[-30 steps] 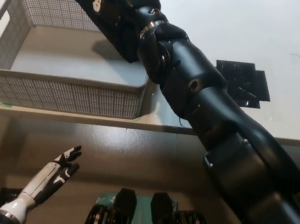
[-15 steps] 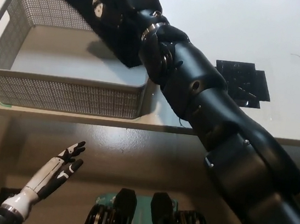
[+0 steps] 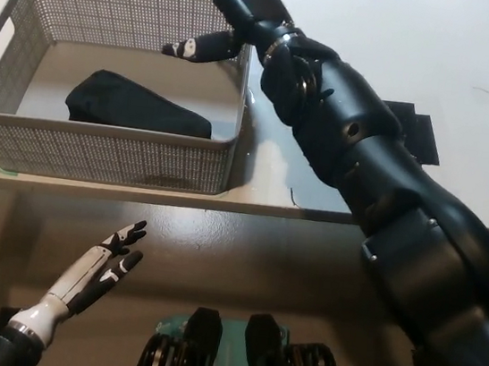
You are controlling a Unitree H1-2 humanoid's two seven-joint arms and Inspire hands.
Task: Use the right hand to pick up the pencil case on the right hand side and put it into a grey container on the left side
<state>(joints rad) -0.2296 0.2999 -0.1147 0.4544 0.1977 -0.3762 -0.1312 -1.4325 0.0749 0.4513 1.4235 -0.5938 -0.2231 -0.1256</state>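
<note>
The pencil case (image 3: pixel 137 106) has dropped from the right hand (image 3: pixel 236 6) and now lies inside the grey container (image 3: pixel 95 152). That hand hovers over the container's far right corner, fingers spread and empty. The left hand (image 3: pixel 92 276) rests open below the container.

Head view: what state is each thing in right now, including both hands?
pencil case: lying flat inside the container, nothing holding it
grey container: upright on the table, holds only the pencil case
right hand: open, fingers spread, above the container's right rim
left hand: open, resting low, below the table edge
</note>
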